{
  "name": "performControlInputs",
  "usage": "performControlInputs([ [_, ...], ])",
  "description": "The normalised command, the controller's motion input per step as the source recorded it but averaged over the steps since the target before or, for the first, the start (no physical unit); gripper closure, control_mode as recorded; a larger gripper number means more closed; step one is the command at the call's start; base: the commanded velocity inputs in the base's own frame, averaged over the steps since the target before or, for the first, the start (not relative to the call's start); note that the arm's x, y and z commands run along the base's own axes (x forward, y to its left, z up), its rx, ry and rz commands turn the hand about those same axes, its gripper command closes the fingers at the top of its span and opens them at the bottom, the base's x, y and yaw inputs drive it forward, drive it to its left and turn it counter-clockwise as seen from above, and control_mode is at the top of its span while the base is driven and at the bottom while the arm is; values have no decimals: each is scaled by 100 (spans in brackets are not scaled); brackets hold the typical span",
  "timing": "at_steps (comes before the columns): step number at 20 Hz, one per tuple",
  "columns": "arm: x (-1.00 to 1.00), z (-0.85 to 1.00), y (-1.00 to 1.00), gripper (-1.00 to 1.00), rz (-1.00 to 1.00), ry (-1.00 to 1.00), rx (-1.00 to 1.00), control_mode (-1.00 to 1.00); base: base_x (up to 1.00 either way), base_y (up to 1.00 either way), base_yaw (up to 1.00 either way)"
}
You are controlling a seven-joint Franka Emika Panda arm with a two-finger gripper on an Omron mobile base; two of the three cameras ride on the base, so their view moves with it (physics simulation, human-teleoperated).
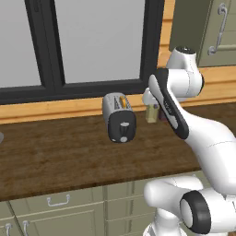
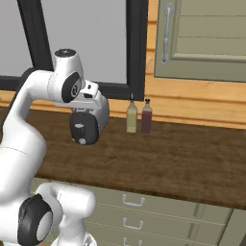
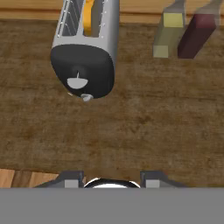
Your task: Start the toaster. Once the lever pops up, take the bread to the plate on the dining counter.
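We saw the two-finger gripper (image 3: 113,178) spread wide, holding nothing, above the dark wood worktop (image 3: 144,127), short of the small silver two-slot toaster (image 3: 86,48). Golden-tan bread slice (image 3: 89,16) sat in its right slot; pale lever (image 3: 86,97) up on black end panel.

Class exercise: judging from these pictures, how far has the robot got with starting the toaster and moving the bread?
Done: the bread sits in the toaster. In hand: the gripper hangs above the counter, short of the lever, holding nothing. Left: carrying the bread to the plate.
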Motion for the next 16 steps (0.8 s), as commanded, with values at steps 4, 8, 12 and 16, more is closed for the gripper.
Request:
performControlInputs([
  [4,-29,-5,14,-100,3,-5,-3,-100,0,0,0],
  [8,-50,-11,73,-100,3,-5,-1,-100,0,0,0],
  [12,-27,-13,91,-100,0,-7,0,-100,0,0,0],
  [16,-5,-37,67,-100,0,-3,0,-100,0,0,0],
])
